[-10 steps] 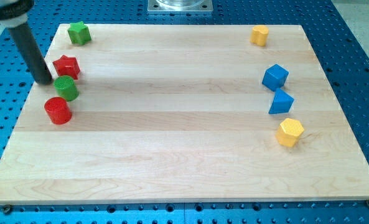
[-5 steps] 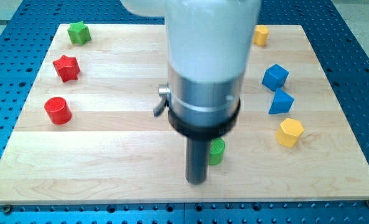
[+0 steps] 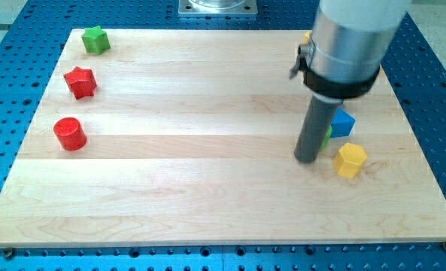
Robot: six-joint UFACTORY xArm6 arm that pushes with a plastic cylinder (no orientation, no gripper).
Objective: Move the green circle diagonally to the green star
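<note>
The green star [image 3: 95, 39] sits at the view's top left corner of the wooden board [image 3: 207, 188]. The green circle [image 3: 326, 138] is at the view's right, almost wholly hidden behind my rod; only a green sliver shows beside a blue block [image 3: 342, 124]. My tip [image 3: 307, 159] rests on the board right at the green circle's left side, close to the yellow hexagon [image 3: 350, 159].
A red star [image 3: 80, 81] and a red cylinder [image 3: 69, 133] stand at the view's left. A yellow block [image 3: 307, 38] peeks out behind the arm at the top right. The arm's wide body hides the other blue block.
The arm has swung from the left side, past the middle bottom, to the right. The green circle went from beside the red star to the blue blocks at the right.
</note>
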